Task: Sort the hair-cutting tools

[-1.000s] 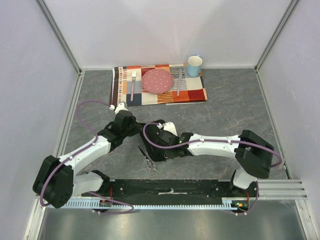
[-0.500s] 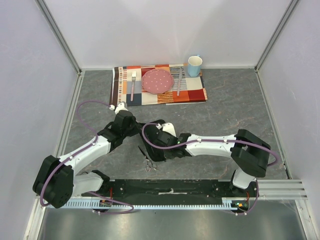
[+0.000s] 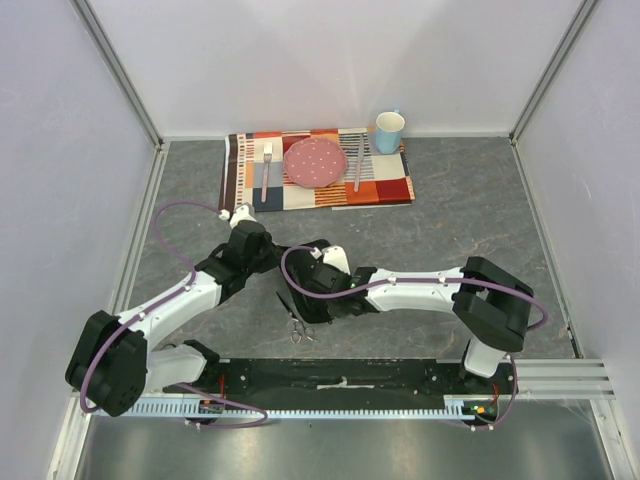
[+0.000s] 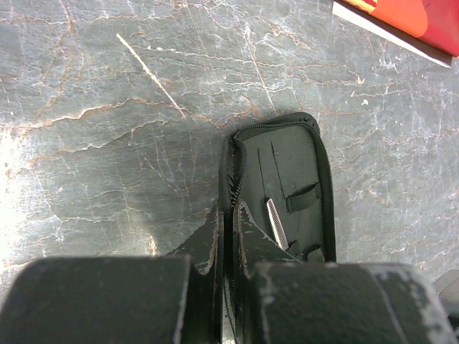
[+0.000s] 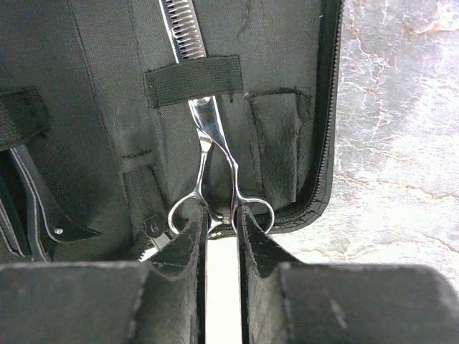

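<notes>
**SHEARS AT STRAP, SCISSORS OUTSTANDING**

Found in the open case point(image 4: 287, 165), its left side held up off the table point(image 4: 107, 143): toothed shears point(image 5: 215, 154), blade threaded under a strap point(image 5: 192, 79), rings at the zip edge. Left gripper point(image 4: 228, 240): clenched, apparently on the case's zip edge, steadying it. Right gripper point(image 5: 222, 229): jaws narrowed to a slit, tips against the rings; cannot tell whether pinching or merely pushing. Judged as the seating step for the shears. Lying loose on the table near both grippers, seen from above: plain scissors point(image 3: 298, 332). Calls next for a short, straight nudge along the blade line, then release and a move to the scissors.
</notes>
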`<state>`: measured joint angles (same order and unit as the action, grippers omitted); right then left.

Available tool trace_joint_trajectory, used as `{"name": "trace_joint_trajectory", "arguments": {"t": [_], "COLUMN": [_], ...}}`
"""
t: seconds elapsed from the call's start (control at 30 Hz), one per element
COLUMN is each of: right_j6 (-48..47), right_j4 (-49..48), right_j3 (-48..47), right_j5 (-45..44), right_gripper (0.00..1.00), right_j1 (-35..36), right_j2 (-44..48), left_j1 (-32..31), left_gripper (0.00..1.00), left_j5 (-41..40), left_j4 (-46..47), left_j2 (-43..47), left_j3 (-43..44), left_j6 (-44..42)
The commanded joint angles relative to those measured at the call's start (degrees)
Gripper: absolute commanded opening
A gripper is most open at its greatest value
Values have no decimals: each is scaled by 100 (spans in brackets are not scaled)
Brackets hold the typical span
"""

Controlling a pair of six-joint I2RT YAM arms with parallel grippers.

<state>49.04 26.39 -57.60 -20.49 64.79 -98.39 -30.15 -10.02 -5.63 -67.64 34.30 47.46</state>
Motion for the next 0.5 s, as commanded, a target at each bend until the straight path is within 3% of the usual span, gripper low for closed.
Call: {"name": "trace_joint_trajectory", "arguments": {"t": [0.0, 0.47], "right_j6": [-69, -474], "right_j4": [-178, -240], "right_j3": [-216, -1147], "right_j5": [-166, -280], "right_gripper": [16, 14], "right_j1": [-19, -617], "right_j2": [-426, -1042], "left_j1": [-35, -35], "left_gripper": [2, 2], "left_j5": [158, 369], "left_j4": [167, 176], "left_j2": [172, 75], "left_j3": [-3, 32], "left_j6": [114, -18]}}
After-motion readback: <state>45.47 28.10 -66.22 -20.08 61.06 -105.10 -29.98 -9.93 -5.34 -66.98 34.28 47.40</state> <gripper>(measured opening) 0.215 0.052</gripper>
